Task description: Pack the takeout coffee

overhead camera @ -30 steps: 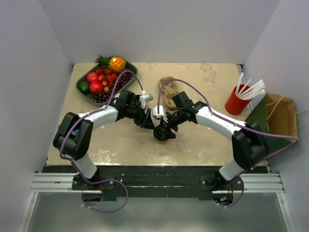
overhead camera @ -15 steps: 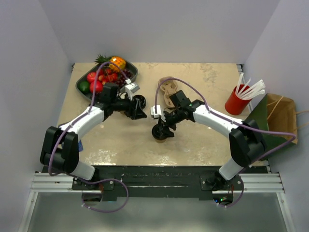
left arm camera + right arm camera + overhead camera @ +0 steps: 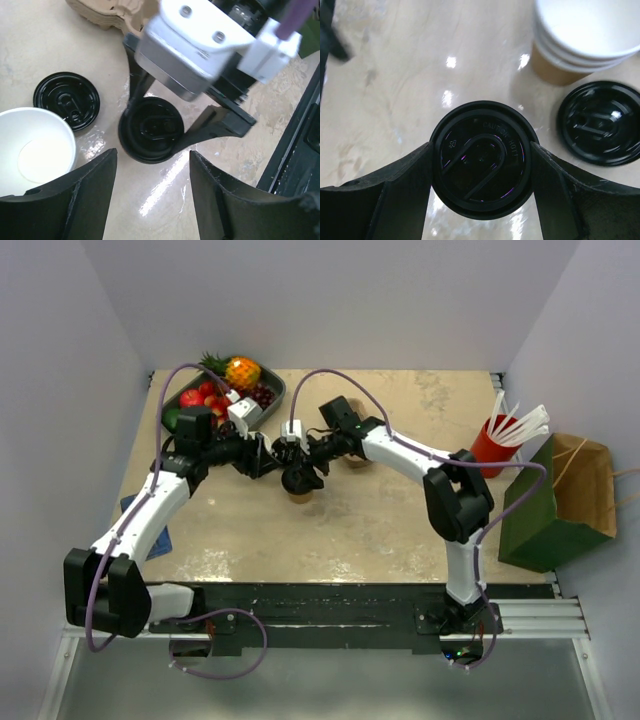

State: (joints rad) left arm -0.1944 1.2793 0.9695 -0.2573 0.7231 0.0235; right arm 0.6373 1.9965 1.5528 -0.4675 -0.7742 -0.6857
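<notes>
The left fingers [image 3: 65,200] are held apart and empty, with a stack of open cups [image 3: 35,150] and a loose lid [image 3: 66,100] lying just beyond them. Right of these, the lidded cup [image 3: 484,159] is clamped upright between the right fingers [image 3: 375,200] over the counter [image 3: 400,530], so the right arm is nearer. The bag [image 3: 560,500] is well apart to the right. Since a second ago, the left arm has been withdrawn and the cup carried leftward.

A lidded cup [image 3: 484,159] stands upright, its round black lid embossed CAUTION HOT. Just beside it a loose lid [image 3: 600,122] lies flat, black and top side up. Near it, a stack of open cups [image 3: 590,35], kraft-tan and white inside, stands upright.
</notes>
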